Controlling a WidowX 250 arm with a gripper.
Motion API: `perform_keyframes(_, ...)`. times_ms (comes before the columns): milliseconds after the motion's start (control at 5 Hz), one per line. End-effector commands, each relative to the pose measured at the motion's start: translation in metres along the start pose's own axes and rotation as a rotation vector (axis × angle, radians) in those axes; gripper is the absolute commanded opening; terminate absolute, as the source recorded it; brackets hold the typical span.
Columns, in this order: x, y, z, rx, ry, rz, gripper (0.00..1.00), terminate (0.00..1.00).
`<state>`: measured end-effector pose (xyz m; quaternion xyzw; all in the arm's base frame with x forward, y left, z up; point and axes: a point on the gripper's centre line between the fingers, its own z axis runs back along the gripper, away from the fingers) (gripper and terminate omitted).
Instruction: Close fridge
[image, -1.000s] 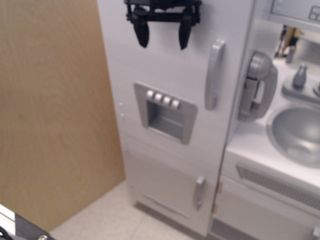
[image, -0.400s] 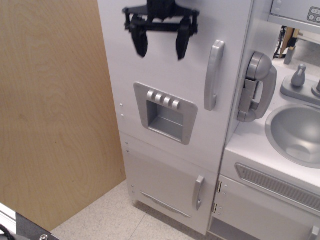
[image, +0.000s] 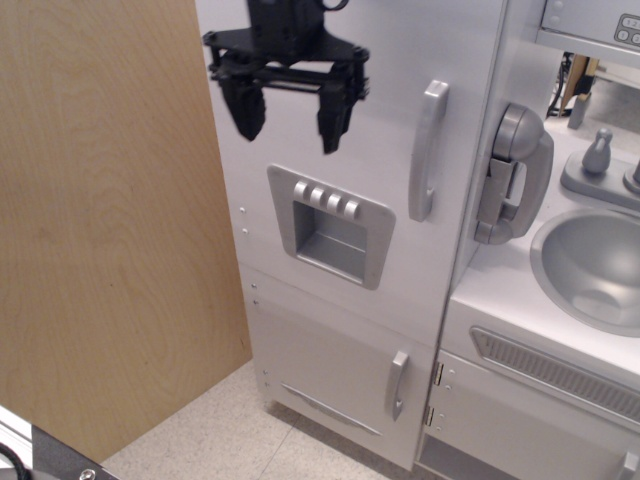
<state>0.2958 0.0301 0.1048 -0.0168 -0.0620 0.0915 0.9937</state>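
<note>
fridge (image: 340, 120) flanked by wooden panel (image: 100, 220), toy phone (image: 512, 175), sink (image: 590, 265).

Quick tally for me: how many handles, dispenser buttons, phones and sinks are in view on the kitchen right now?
Handles: 2, long and short
Dispenser buttons: 4
Phone: 1
Sink: 1
Total: 8

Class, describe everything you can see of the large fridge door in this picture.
The large fridge door is flat, white and looks like painted wood. It appears shut, flush with the cabinet. A tall vertical grey handle runs near its right edge, and a grey dispenser recess with four small buttons sits lower down. Below it is a smaller door with a short handle. The black claw hangs open in front of its upper part; contact cannot be judged.
</note>
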Motion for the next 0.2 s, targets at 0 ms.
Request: perform_keyframes(0,0.0075,0.0058,0.0144,-0.002,-0.053,0.002,1.00,1.00)
